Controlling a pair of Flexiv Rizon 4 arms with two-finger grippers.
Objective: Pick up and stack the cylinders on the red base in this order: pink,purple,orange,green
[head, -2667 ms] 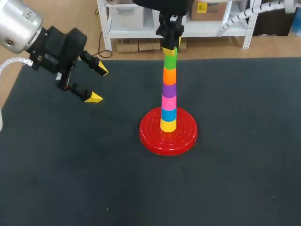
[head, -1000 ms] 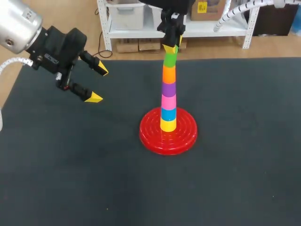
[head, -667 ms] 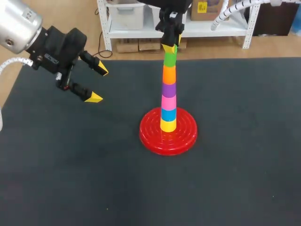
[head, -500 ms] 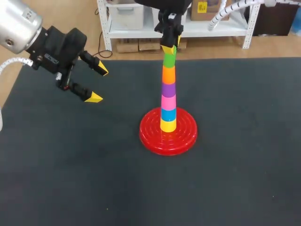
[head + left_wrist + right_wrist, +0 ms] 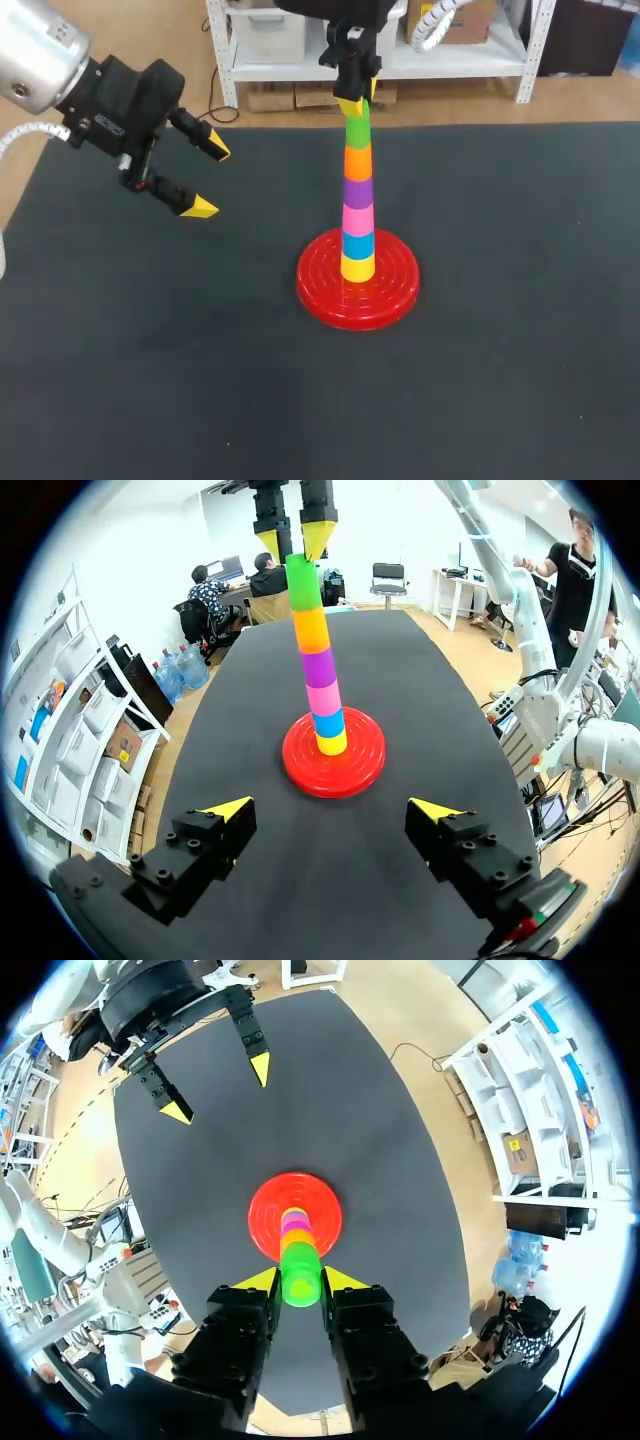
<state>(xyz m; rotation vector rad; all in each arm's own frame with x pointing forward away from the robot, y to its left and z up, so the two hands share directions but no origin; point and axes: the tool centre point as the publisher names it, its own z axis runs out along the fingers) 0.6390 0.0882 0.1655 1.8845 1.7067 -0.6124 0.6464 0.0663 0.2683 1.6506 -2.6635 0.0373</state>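
The green cylinder [image 5: 357,128] is sitting topmost on the stack, above the orange cylinder [image 5: 358,160], on the red base [image 5: 322,292]. The right gripper [image 5: 355,98] is at its upper rim, fingers closed on the cylinder, gripping it. Recommended: release, then lift straight up (the column is leaning slightly), avoiding any sideways brush. The left gripper [image 5: 210,180] is hanging wide open, empty, well apart.

Bright diffuse light; shadows faint on dark matte table [image 5: 500,350]; slight sheen on red base [image 5: 320,290]
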